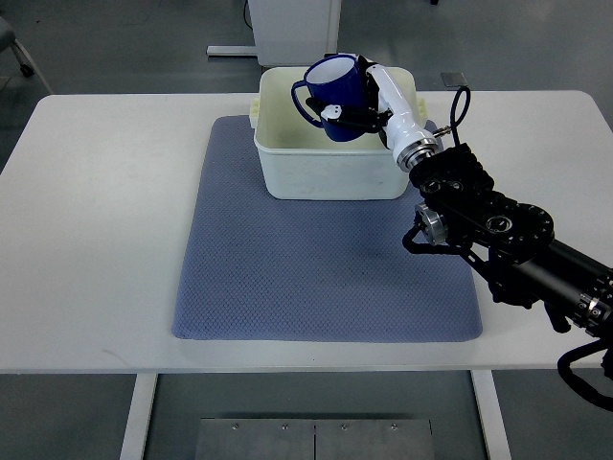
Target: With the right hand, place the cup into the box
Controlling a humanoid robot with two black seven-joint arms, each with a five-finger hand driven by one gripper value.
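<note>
Broadly, a white table (96, 211) fills most of the top view, its surface carrying a blue-grey textured mat (316, 268) that lies roughly in the middle and reaches nearly to the near edge. On the far part of that mat sits a cream-white rectangular box (326, 172), open at the top, its far rim just past the mat's far edge. From the right edge of the picture the right arm (508, 240), black and jointed with a white forearm section, reaches diagonally up and leftward to the box. Its right hand (359, 105) is over the far right part of the box, fingers curled around a dark blue cup (335, 91). That cup is tilted, its white inside facing up and toward the far left, its handle pointing left, and it hangs above the box's open interior; whether it touches the box's floor or wall cannot be told.
</note>
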